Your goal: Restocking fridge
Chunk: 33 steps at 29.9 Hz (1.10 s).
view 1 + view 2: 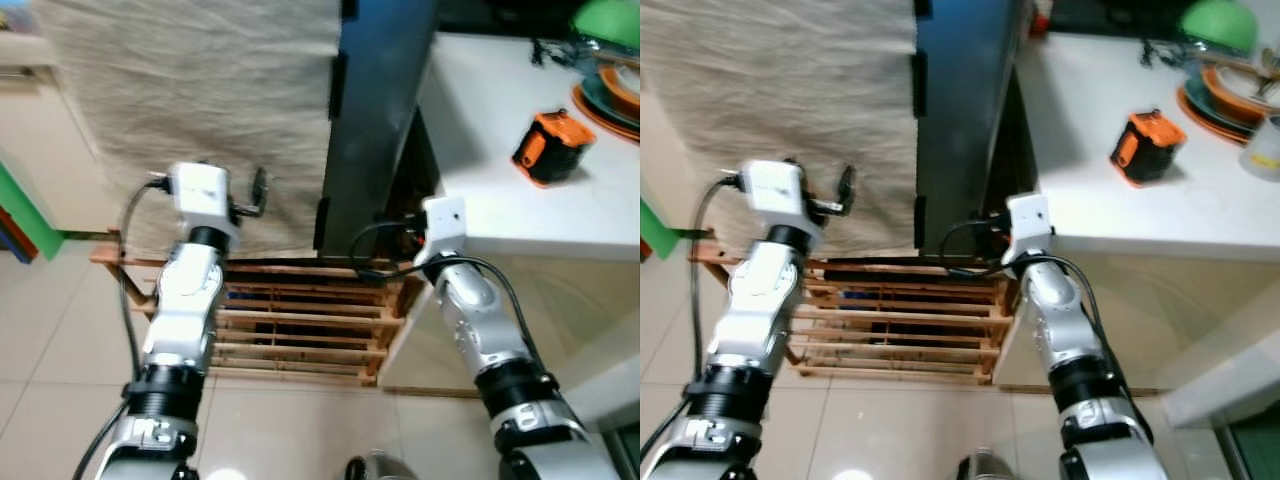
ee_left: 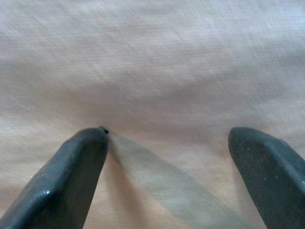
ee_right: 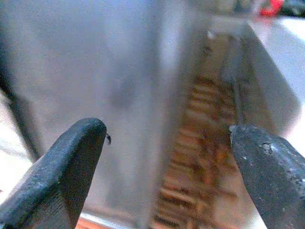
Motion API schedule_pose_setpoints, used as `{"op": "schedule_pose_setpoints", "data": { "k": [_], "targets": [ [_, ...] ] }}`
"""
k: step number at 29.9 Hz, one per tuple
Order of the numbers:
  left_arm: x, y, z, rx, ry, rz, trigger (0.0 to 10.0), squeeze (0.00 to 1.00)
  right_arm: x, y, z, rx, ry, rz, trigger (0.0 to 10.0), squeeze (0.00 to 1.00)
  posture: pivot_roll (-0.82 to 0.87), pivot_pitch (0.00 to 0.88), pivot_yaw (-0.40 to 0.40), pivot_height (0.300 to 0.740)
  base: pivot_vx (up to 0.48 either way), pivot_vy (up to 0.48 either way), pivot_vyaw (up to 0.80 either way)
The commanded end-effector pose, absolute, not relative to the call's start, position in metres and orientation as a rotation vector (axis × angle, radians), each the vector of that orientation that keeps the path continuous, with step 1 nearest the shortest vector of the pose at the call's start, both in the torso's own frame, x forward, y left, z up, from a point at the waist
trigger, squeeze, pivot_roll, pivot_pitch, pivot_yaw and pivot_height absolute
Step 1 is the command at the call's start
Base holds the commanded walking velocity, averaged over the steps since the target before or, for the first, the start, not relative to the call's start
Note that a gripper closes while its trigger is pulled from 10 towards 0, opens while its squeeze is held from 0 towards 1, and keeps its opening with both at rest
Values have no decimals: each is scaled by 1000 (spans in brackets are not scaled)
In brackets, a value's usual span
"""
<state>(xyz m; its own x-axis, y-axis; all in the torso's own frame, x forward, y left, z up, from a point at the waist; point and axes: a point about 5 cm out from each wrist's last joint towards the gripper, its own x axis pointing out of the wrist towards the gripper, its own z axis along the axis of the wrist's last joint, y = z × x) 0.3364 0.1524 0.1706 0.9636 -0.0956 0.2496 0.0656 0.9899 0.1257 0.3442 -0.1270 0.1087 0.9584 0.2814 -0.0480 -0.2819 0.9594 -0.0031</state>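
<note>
Head views: the cloth-draped fridge (image 1: pixel 200 110) stands ahead on a wooden pallet (image 1: pixel 300 330); right, a white tabletop (image 1: pixel 520 150) carries an orange device (image 1: pixel 550 145), no writing legible.

Left wrist: left pincer (image 2: pixel 167 157) wide, close to the cloth; it may snag fabric.

Right wrist: right pincer (image 3: pixel 167 157) wide, risks jamming beside the tabletop.

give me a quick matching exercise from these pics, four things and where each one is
Things:
1. orange and black device
2. wooden pallet
3. left hand
4. stacked plates

Places:
a. far end of the white counter
b. on the floor under the fridge
c. open, close to the beige cloth
d. middle of the counter

Pairs: 1-d, 2-b, 3-c, 4-a
</note>
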Motion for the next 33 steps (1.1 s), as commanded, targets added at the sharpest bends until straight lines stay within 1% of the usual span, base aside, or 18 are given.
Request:
{"op": "schedule_pose_setpoints", "data": {
  "k": [1, 4, 9, 11, 13, 21, 27, 33],
  "targets": [
    [335, 161, 171, 133, -261, -62, 10000, 0, 344, -123, 111, -8, 26, 296, 10000, 0, -78, 11, -15, 740, 0, 0, 0],
    [336, 161, 168, 94, -240, -79, 10000, 0, 343, -122, 110, -6, 24, 297, 10000, 0, -77, 8, -12, 740, 0, 0, 0],
    [335, 158, 168, 125, -247, -96, 10000, 0, 341, -122, 109, -1, 19, 297, 10000, 0, -77, 1, -10, 740, 0, 0, 0],
    [334, 156, 166, 111, -238, -119, 10000, 0, 340, -121, 108, 0, 22, 296, 10000, 0, -77, 1, -9, 740, 0, 0, 0],
    [331, 152, 165, 84, -232, -151, 10000, 0, 339, -121, 107, 0, 27, 297, 10000, 0, -76, 0, -9, 740, 0, 457, 0],
    [325, 148, 156, 25, -192, -184, 10000, 0, 334, -125, 102, 7, 34, 286, 10000, 0, -73, 2, -4, 740, 0, 473, -746],
    [327, 155, 153, -38, -159, -158, 10000, 0, 334, -125, 103, 13, 29, 280, 10000, 0, -75, 14, -3, 740, 0, 477, -749],
    [324, 157, 150, -57, -137, -165, 10000, 0, 332, -128, 103, 17, 27, 269, 10000, 0, -78, 26, -4, 740, 0, 480, -750]
  ]
}}
